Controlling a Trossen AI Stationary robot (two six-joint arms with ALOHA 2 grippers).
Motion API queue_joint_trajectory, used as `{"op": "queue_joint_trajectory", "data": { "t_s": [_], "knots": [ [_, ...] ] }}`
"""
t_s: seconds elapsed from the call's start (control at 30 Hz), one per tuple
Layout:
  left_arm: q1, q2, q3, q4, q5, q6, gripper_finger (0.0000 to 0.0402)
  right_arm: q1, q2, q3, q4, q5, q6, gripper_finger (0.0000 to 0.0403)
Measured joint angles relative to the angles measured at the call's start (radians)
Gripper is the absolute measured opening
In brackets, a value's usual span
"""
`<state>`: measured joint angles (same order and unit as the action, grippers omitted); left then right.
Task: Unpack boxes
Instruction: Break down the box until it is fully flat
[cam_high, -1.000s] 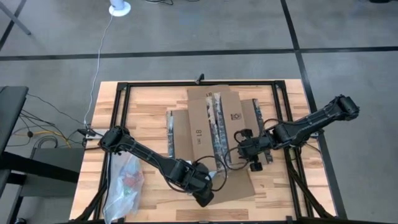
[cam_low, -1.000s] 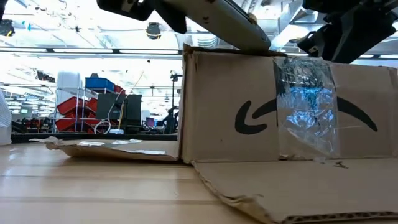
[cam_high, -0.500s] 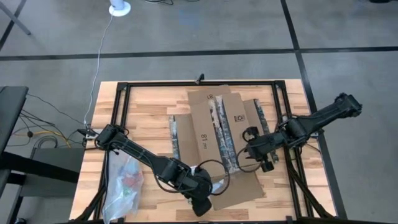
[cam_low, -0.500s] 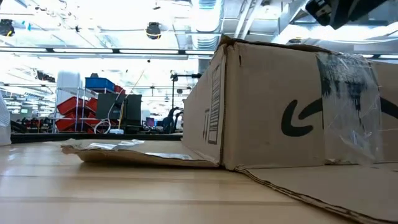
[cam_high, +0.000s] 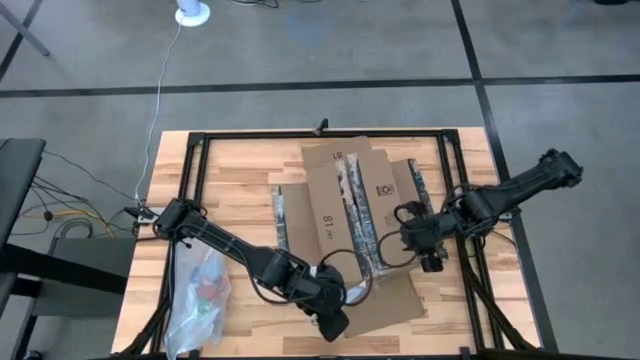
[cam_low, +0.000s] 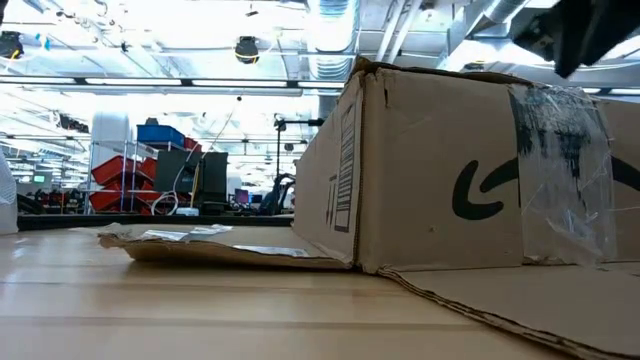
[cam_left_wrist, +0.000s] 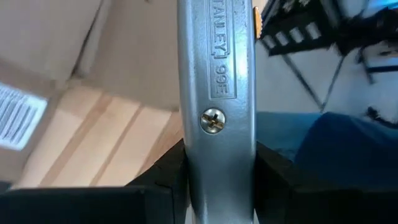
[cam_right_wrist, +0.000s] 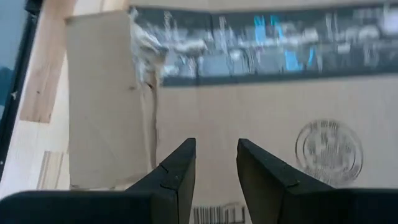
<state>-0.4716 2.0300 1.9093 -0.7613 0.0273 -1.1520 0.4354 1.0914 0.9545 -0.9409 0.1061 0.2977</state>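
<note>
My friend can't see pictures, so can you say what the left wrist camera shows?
The left gripper is shut on a silver Stanley utility knife, which fills the middle. Behind it are the brown cardboard box with its white barcode label and the wooden table.

The cardboard box (cam_high: 345, 215) reads "81" on top; the metal utility knife (cam_left_wrist: 216, 106) is stamped "STANLEY 99E".

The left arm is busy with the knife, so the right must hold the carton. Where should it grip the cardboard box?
Probably the front flap, at its free right edge, coming in low from the right. It is a thin sheet spread on the table, which the open fingers of the right end effector could straddle; the cardboard box itself looks too wide.
</note>
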Motion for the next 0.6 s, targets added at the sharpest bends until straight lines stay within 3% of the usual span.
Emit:
{"op": "queue_joint_trajectory", "data": {
  "t_s": [0.1,0.33,0.6],
  "knots": [
    [0.007,0.02,0.001,0.007,0.027,0.005,0.0107,0.036,0.001,-0.031,0.001,-0.001,0.028,0.0102],
    [0.007,0.089,-0.002,-0.145,0.039,0.01,0.0107,0.064,0.03,-0.049,0.013,0.058,0.035,0.0102],
    [0.024,0.095,-0.002,-0.323,-0.006,0.018,0.0107,0.1,0.165,-0.048,0.071,0.048,0.072,0.0102]
  ]
}}
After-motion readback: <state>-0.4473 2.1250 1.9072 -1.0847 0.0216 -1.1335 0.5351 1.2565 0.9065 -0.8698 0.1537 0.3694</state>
